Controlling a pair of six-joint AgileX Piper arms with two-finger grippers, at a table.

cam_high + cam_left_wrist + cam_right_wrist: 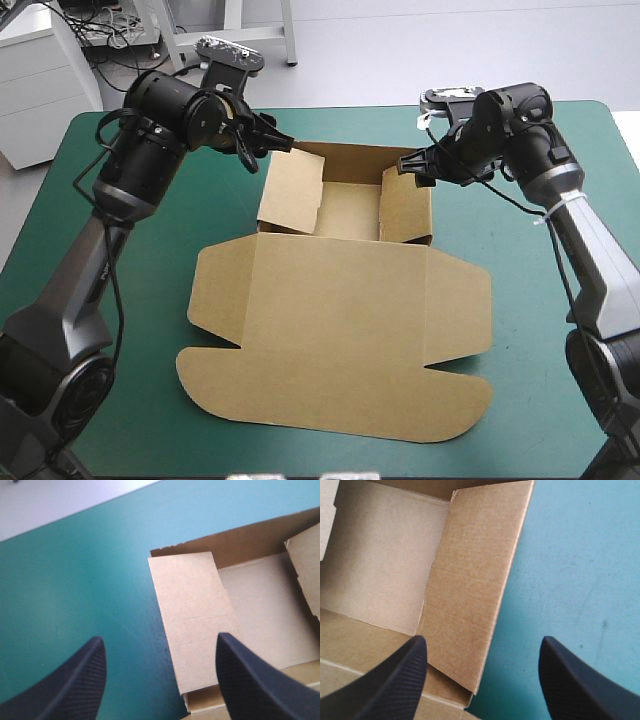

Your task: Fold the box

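- The box (340,300) lies near the middle of the bench (520,430), brown on the teal-green cover.
- Its far part is a raised tray (350,215). Its near part is the lid (340,350), flat on the cover with its side wings and front tabs unfolded.
- The tray has a back wall, a front fold where the lid joins, and a flap on each side.
- The left flap (290,190) leans in over the tray floor rather than standing straight. The left wrist view shows a gap at its near corner.
- The right flap (405,205) stands closer to upright, with its near corner slightly open in the right wrist view.
- The left claw (285,145) hangs at the tray's far left corner with its fingers wide apart, clamped on nothing. In its own view it straddles the left flap, one finger over the cover outside the box and one over the inside.
- The right claw (410,165) mirrors it at the tray's far right corner, also spread and empty, straddling the right flap.
- I cannot tell whether either claw touches the board.
- Judged from this, the task is well along: the floor and walls are formed.
- What seems left is seating the two side flaps, the left one most of all, so that the walls hold. The lid and its tabs are untouched.
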